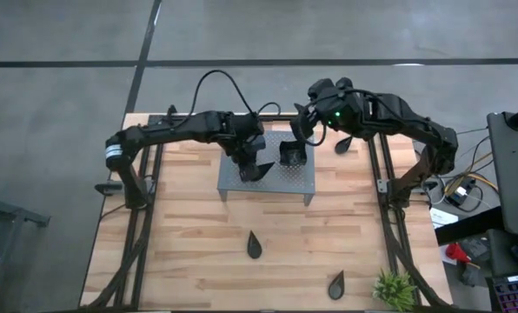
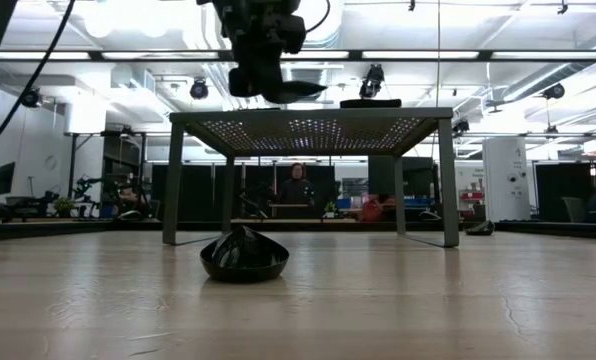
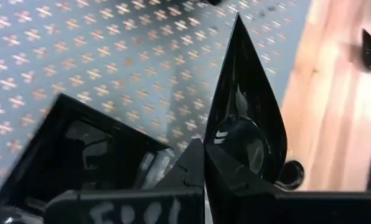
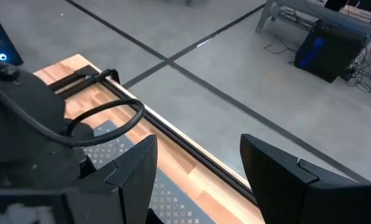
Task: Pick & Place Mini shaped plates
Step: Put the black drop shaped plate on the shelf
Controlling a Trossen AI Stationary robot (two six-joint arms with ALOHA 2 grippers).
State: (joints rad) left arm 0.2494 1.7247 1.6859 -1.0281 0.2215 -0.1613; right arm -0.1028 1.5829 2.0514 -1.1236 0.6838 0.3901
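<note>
My left gripper [image 1: 252, 167] hangs over the grey perforated rack [image 1: 268, 183] and is shut on a glossy black teardrop plate [image 3: 244, 118]. A square black plate [image 1: 292, 155] sits on the rack to its right. A second square black dish [image 3: 79, 149] shows close beside the fingers in the left wrist view. Three more teardrop plates lie flat on the wood: one in front of the rack [image 1: 254, 246], one near the near edge [image 1: 335, 283], one beside the right arm [image 1: 342, 145]. My right gripper [image 1: 307, 122] is open and empty above the rack's far edge. My left gripper pinches the teardrop plate at the rim of its round end [image 3: 226, 146] between the two fingers [image 3: 192, 171]. The fingers come from above, slanting along the plate, whose pointed tip [image 3: 238, 22] faces away from them. The plate is lifted clear, just above the rack top [image 2: 288, 92].
The rack stands on four legs at the table's far middle [image 2: 308, 125], with open space under it. A small green plant [image 1: 394, 289] sits at the near right corner. Black frame rails run along both table sides [image 1: 142, 217]. Wood with two teardrop plates on it lies between the rack and the near edge.
</note>
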